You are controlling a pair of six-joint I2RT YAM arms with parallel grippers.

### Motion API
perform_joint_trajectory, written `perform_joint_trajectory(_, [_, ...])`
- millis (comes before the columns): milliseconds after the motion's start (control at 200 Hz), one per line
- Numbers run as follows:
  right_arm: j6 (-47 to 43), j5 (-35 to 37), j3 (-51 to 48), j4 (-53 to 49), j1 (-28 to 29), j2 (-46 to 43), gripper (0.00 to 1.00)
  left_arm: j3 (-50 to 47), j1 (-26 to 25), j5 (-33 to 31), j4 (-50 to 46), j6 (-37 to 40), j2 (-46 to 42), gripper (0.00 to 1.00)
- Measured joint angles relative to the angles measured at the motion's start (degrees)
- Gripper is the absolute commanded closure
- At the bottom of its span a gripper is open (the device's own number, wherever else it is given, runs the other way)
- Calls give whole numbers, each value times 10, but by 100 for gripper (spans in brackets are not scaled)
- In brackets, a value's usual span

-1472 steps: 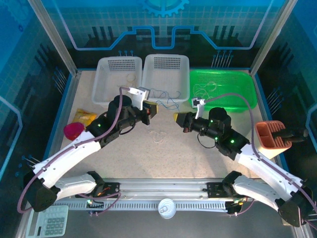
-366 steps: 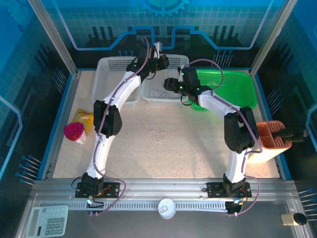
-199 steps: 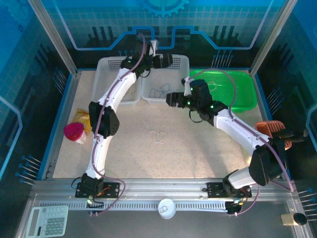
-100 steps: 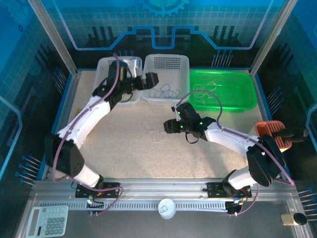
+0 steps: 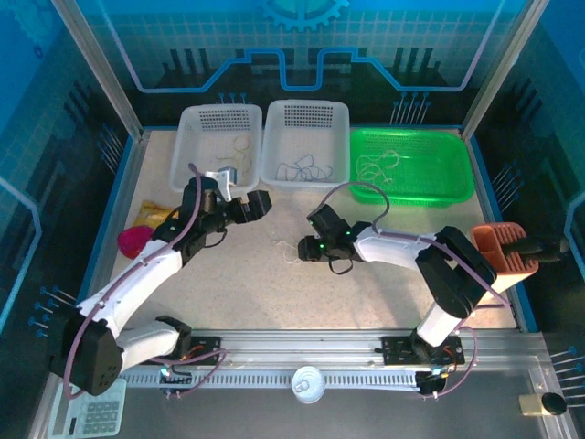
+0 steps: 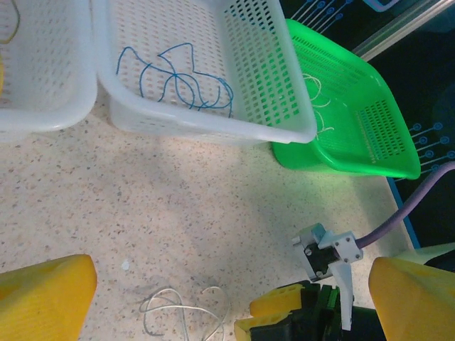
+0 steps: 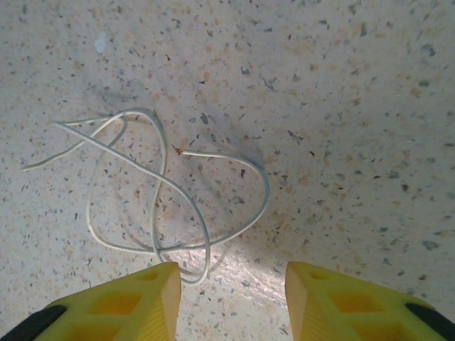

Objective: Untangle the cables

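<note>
A thin white cable [image 5: 291,249] lies in loose crossed loops on the speckled table [image 5: 366,302]; it also shows as the white cable [image 7: 163,206] and the white cable [image 6: 181,312]. My right gripper [image 5: 304,247] hovers low just right of it, open, the yellow fingers [image 7: 128,302] standing at the loop's near edge with nothing between them. My left gripper [image 5: 259,203] is wide open above the table, left of the loops. A blue cable [image 6: 178,74] lies in the middle white basket [image 5: 340,146], a yellowish one [image 5: 239,146] in the left basket, and white cables [image 5: 379,165] in the green basket.
Three baskets line the back: left white basket [image 5: 187,151], middle white one, green basket [image 5: 457,174]. A pink cup [image 5: 134,240] and yellow bag [image 5: 157,215] sit at the left edge, and an orange holder [image 5: 501,249] stands at the right. A calculator [image 5: 87,412] lies near the front rail.
Both arms have drawn back from the baskets toward the table's middle. The right gripper has come down beside the white cable, its jaws narrowing. The left gripper has opened wide.
</note>
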Motion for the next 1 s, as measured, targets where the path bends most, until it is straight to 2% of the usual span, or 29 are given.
perform_joint_trajectory(735, [68,-7,35,9,1,57,64,-35,0,-13,27,-3,-11,1])
perform_joint_trajectory(1000, [91,-19,35,26,0,68,77,-40,0,-13,32,-3,-17,1])
